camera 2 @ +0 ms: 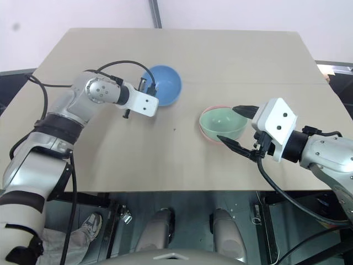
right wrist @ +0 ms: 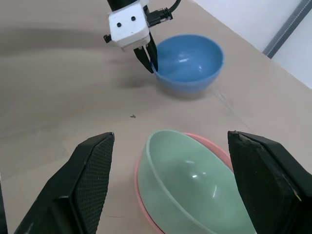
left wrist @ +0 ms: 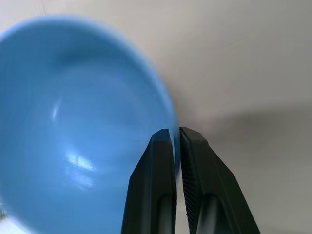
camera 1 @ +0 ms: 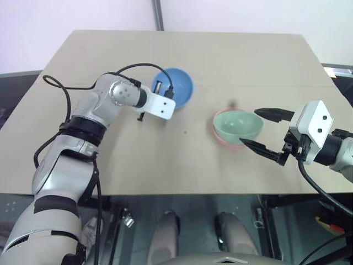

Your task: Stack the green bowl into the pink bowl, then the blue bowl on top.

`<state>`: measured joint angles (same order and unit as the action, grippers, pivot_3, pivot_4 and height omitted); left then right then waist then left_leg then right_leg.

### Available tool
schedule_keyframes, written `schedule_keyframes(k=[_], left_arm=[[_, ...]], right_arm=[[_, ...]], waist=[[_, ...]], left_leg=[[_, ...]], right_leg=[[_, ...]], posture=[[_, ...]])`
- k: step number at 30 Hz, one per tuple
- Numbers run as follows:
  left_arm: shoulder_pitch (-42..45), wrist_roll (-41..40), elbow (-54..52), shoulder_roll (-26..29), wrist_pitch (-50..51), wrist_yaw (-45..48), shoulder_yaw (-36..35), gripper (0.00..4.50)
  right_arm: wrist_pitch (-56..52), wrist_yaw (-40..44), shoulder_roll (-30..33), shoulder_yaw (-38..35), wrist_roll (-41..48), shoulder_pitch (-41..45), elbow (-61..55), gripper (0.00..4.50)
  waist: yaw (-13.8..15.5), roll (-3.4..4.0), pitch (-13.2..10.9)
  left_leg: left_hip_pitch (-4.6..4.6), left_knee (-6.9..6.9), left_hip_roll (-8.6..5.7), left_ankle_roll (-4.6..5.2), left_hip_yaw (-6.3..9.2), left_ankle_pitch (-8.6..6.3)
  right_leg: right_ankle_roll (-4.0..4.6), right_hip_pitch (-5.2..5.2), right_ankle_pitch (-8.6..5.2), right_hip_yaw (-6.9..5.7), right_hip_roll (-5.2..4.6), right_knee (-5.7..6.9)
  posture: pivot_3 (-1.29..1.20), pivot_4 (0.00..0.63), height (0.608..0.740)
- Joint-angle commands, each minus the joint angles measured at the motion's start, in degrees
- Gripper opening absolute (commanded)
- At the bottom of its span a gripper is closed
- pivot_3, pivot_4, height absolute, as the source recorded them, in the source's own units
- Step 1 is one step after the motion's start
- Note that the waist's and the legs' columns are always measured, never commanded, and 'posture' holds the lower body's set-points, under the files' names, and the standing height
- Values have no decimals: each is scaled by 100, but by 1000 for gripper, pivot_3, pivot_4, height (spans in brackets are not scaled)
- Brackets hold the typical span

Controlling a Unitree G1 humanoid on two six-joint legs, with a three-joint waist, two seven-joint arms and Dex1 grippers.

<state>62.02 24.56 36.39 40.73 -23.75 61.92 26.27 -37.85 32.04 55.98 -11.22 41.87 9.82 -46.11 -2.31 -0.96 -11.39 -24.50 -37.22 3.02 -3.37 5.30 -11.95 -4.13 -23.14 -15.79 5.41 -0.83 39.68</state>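
Observation:
The blue bowl (camera 1: pixel 181 83) stands upright at the back of the table's middle. My left gripper (left wrist: pixel 176 131) is shut on its near rim, one finger inside and one outside; the right wrist view shows the same grip (right wrist: pixel 151 63). The green bowl (camera 1: pixel 238 124) lies nested in the pink bowl (right wrist: pixel 217 147), tipped a little, to the right of the middle. My right gripper (camera 1: pixel 249 127) hangs open just right of that pair, its fingers (right wrist: pixel 92 175) spread wide on either side, holding nothing.
The tan table (camera 1: pixel 231 55) has bare room between the blue bowl and the nested pair, and along its front edge. A metal pole (camera 1: pixel 158 14) rises behind the far edge. A shoe (camera 2: pixel 91 225) shows on the floor at the front left.

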Motion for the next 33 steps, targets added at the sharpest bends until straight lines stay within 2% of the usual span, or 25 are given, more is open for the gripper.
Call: schedule_keyframes(k=[1, 6, 14, 25, 28, 31, 33], left_arm=[[386, -826, -541, -249, -261, 448, -350, 335], [831, -1421, -574, -672, -585, 939, -377, 335], [1209, -1194, 144, -897, -1015, 720, -289, 335], [929, -2368, -587, -1043, -1423, 2105, -220, 335], [873, -2639, -809, -1042, -1347, 2467, -201, 1131], [826, -2885, -966, -1154, -1102, 2487, -336, 2404], [828, -2872, -941, -1155, -1026, 2425, -379, 2404]], right_arm=[[-34, -60, -35, -264, -18, -27, -194, 4040], [-160, -188, -53, -494, -38, -235, -383, 4040], [-437, -475, -165, -990, 51, -740, -844, 4040], [-519, -506, -186, -1203, 17, -817, -874, 4040], [-525, -533, -204, -1191, 5, -818, -890, 4040], [-514, -525, -219, -1211, -26, -878, -900, 4040], [-503, -522, -229, -1201, -42, -892, -895, 4040]], waist=[[18, 0, 0], [26, 0, 0], [-55, 3, 1], [-8, 3, 1], [-10, 3, 1], [-9, 3, 2], [-10, 3, 2]], left_leg=[[-2, -2, 0, 0, 0, 0], [-9, -9, -5, 0, 4, 0], [11, -5, -5, 0, -2, 0], [2, -7, -5, 0, -1, 0], [3, -7, -5, 0, -1, 0], [3, -7, -5, 0, -1, 0], [3, -7, -5, 0, -1, 0]], right_leg=[[0, 0, 0, 0, 0, 0], [0, 0, 0, -3, -3, -1], [-1, 0, -1, 11, 2, 13], [-1, 0, -1, 8, 0, 8], [-1, 0, -1, 8, 0, 9], [-1, 0, -2, 8, 0, 8], [-1, 0, -2, 8, 0, 8]], posture=[[0, 150, 740], [0, 150, 740], [0, 150, 740], [0, 150, 740], [0, 150, 740], [0, 150, 740], [0, 150, 740]])
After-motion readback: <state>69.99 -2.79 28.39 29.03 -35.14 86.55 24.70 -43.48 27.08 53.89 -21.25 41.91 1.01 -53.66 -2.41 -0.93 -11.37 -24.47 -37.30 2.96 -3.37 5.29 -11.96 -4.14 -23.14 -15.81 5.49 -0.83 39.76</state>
